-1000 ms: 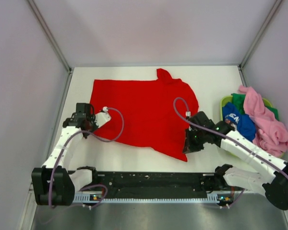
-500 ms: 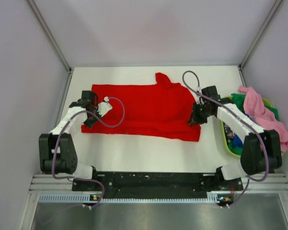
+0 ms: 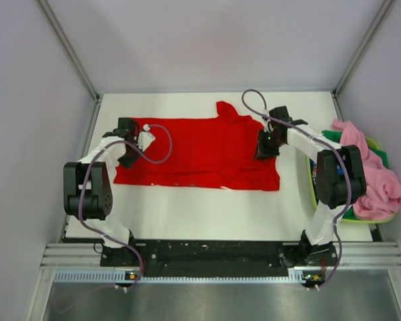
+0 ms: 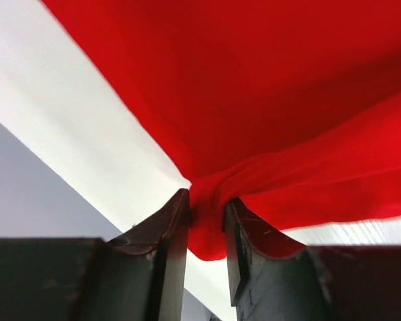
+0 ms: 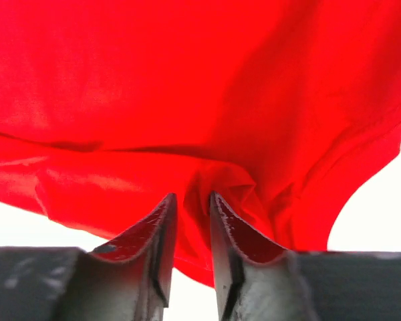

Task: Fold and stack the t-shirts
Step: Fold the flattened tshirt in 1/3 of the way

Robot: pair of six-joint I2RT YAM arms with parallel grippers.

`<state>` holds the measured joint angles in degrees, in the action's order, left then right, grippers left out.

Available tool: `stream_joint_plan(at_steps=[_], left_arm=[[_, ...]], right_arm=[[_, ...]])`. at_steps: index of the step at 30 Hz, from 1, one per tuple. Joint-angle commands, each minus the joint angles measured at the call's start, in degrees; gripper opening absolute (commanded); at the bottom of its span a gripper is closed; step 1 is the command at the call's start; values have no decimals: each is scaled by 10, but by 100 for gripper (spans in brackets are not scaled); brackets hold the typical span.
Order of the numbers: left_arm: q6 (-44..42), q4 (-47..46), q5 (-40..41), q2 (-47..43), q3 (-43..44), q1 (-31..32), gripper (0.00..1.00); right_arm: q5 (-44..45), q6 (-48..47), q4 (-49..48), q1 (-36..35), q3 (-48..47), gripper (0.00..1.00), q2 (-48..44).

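Note:
A bright red t-shirt [image 3: 200, 150] lies folded over on the white table, a wide band with a sleeve sticking out at the back. My left gripper [image 3: 129, 148] is opening to let go of a bunched fold of the red cloth [image 4: 207, 214] at the shirt's left end. My right gripper [image 3: 264, 146] is opening to let go of a bunched fold of the red cloth [image 5: 197, 194] at the shirt's right end. Pink [image 3: 371, 170], dark green [image 3: 333, 138] shirts sit in a pile at the right; the blue one is hidden.
A round lime-green basket [image 3: 312, 175] stands at the table's right edge under the pile of shirts. Grey walls close in the table at the left, back and right. The arm bases stand on a black rail [image 3: 214, 254] at the near edge.
Both grippers have carried the shirt's near edge away from me over the rest, folding it in half. The arms now reach much farther back.

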<state>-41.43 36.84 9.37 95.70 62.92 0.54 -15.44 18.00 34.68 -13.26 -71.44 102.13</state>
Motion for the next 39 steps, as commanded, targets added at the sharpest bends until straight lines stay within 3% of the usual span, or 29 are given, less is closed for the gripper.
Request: stream_joint_plan(at_steps=[1, 4, 7, 12, 17, 20, 25, 33, 35, 39], left_arm=[[58, -80, 28, 33, 54, -30, 38], [89, -92, 30, 66, 105, -51, 45], [107, -85, 43, 100, 167, -72, 48], [101, -64, 30, 93, 199, -85, 55], [-6, -11, -143, -19, 91, -81, 53], [-102, -2, -183, -85, -7, -74, 53], [-192, -46, -180, -133, -122, -74, 58], [-197, -137, -140, -77, -159, -74, 59], [-188, -160, -131, -69, -165, -76, 54], [-173, -161, -133, -93, -183, -75, 5]], right_arm=[[37, -1, -31, 12, -65, 30, 41], [53, 18, -40, 24, -104, 40, 63], [75, 30, -37, 38, -135, 42, 69], [152, 19, -16, 44, -108, 50, -9], [135, 40, -18, 42, 57, 53, -141], [132, 61, -20, 33, 152, 53, -208], [120, 100, -55, 17, 262, 54, -256], [121, 105, -117, 18, 287, 59, -186], [117, 106, -117, 17, 296, 48, -179], [115, 119, -91, 19, 315, 7, -220]])
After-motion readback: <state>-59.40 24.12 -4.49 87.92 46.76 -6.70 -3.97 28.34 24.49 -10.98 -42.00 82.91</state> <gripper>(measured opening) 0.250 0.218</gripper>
